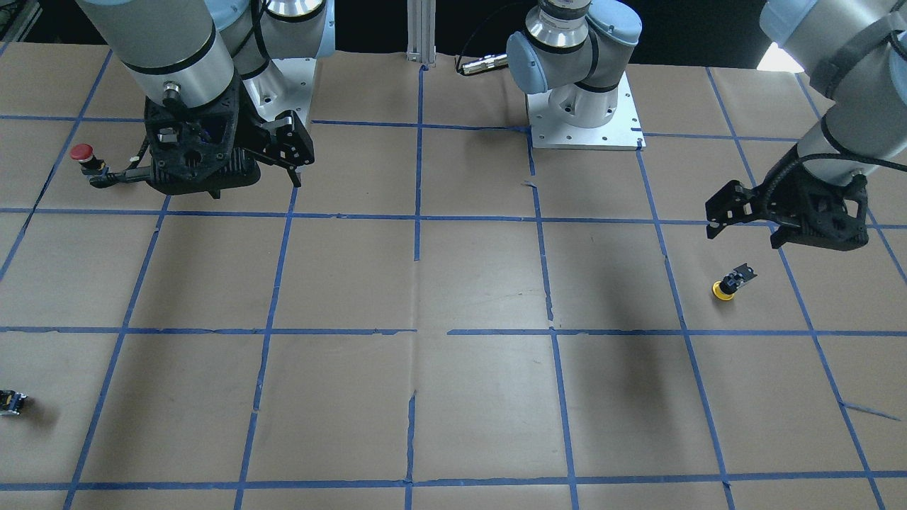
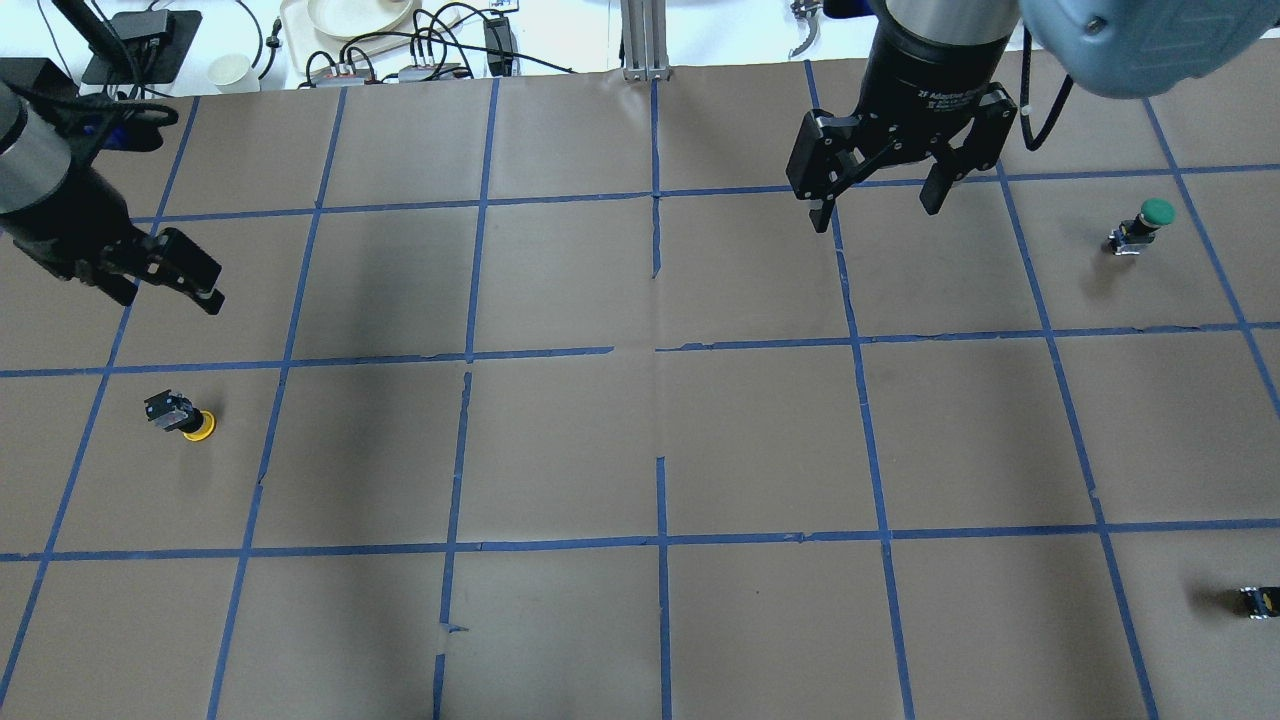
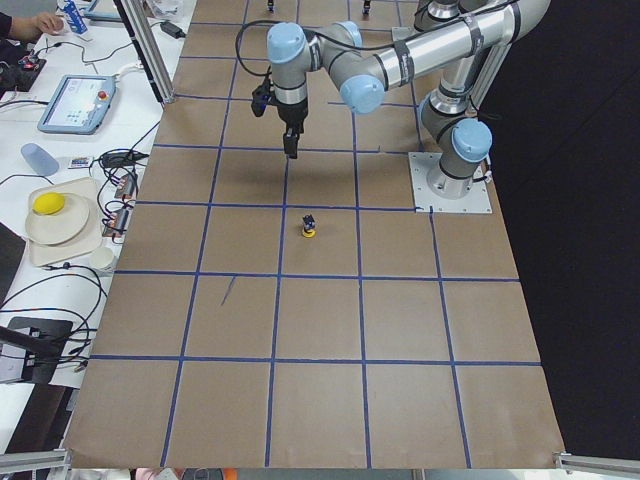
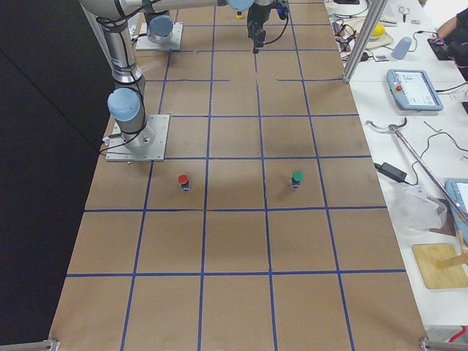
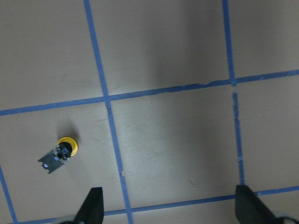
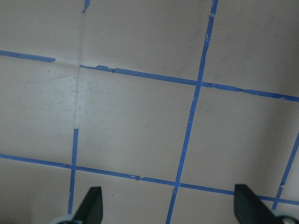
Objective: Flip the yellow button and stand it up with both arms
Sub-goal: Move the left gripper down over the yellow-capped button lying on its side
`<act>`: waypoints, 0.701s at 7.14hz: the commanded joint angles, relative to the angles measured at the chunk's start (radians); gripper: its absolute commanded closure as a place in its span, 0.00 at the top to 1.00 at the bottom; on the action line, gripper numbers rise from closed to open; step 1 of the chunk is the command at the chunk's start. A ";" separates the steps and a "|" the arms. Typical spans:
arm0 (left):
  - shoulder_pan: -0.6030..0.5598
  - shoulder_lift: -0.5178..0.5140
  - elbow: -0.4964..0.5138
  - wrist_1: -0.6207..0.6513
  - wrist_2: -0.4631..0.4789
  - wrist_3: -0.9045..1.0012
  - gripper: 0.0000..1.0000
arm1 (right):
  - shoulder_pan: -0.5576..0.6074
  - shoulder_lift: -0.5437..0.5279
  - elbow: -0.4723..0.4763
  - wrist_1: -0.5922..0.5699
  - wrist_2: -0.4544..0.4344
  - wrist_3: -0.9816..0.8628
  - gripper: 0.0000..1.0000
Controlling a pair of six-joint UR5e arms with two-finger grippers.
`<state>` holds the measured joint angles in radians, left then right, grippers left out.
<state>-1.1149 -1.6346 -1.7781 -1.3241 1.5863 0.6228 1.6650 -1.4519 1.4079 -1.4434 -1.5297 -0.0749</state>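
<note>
Yellow button [image 2: 180,416] sits on the papered table [image 2: 600,450] in a taped square on the robot's left side. It appears to rest cap-down, with the black-and-grey body uppermost.

Left gripper [image 2: 172,297] hangs above the table near the button, clear of it. Its fingers [image 5: 93,207] are spread wide with nothing between them. In the left wrist view the button lies outside the gap, beyond one fingertip.

Right gripper [image 2: 877,213] is held above the table well apart from the button, fingers [image 6: 93,205] likewise spread and empty.

A green button [image 2: 1140,225] and a red button occupy the robot's right side.
</note>
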 commanded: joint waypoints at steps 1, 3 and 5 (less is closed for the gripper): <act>0.139 -0.068 -0.114 0.217 -0.005 0.186 1.00 | -0.007 -0.005 -0.001 -0.035 0.002 0.001 1.00; 0.191 -0.122 -0.141 0.272 -0.009 0.209 1.00 | -0.028 -0.008 -0.001 -0.034 0.002 0.001 1.00; 0.196 -0.183 -0.150 0.336 -0.011 0.210 1.00 | -0.027 -0.008 -0.001 -0.045 0.002 0.001 1.00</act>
<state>-0.9241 -1.7788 -1.9218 -1.0315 1.5769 0.8310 1.6385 -1.4605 1.4067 -1.4809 -1.5278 -0.0736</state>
